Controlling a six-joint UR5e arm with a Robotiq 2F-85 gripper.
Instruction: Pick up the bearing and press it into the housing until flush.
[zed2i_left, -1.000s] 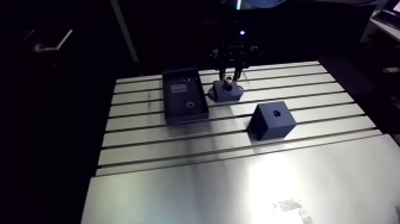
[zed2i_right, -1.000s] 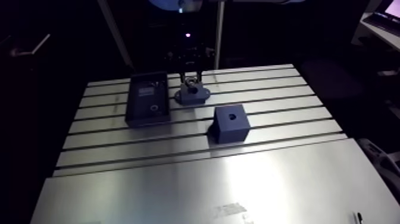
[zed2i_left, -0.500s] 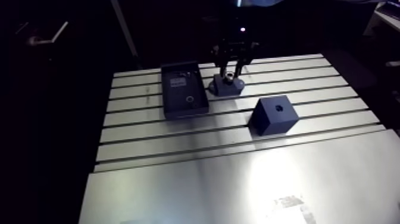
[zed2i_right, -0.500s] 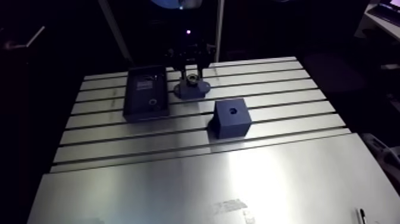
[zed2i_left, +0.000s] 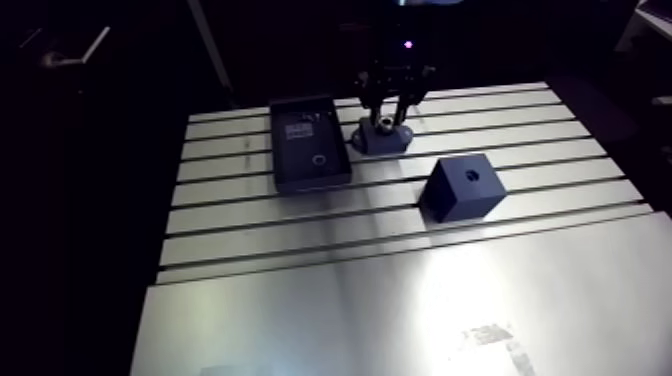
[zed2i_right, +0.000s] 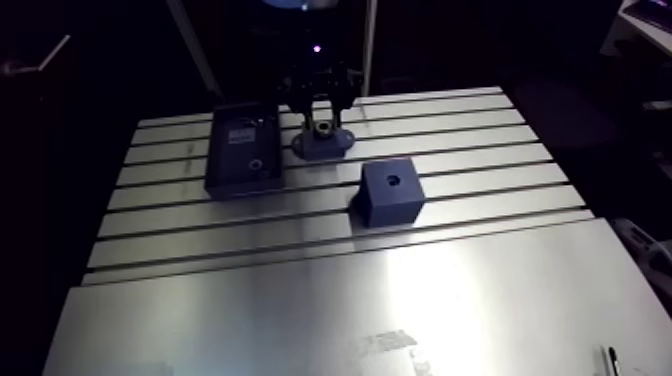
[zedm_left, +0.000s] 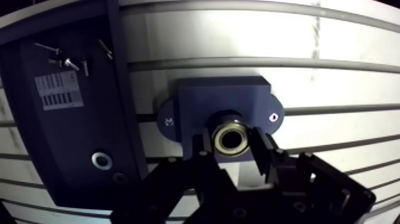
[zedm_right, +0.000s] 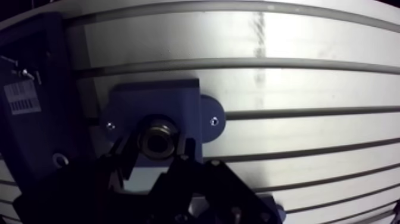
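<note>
Detail of the gripper (zed2i_left: 386, 118) is lost in shadow in the arm view, where it is seen only as a dark shape over the housing (zed2i_left: 381, 140). The slotted desk (zed2i_left: 400, 290) is brightly lit nearer the camera, and a dark tray (zed2i_left: 309, 157) and a dark block (zed2i_left: 461, 188) are set on it.

In the wrist view the housing's near side is hidden by the gripper. The bearing (zedm_left: 231, 138), a metallic ring with a dark bore, is clamped between the fingers (zedm_left: 202, 152) at the housing's round opening. Whether it is flush cannot be told.
</note>
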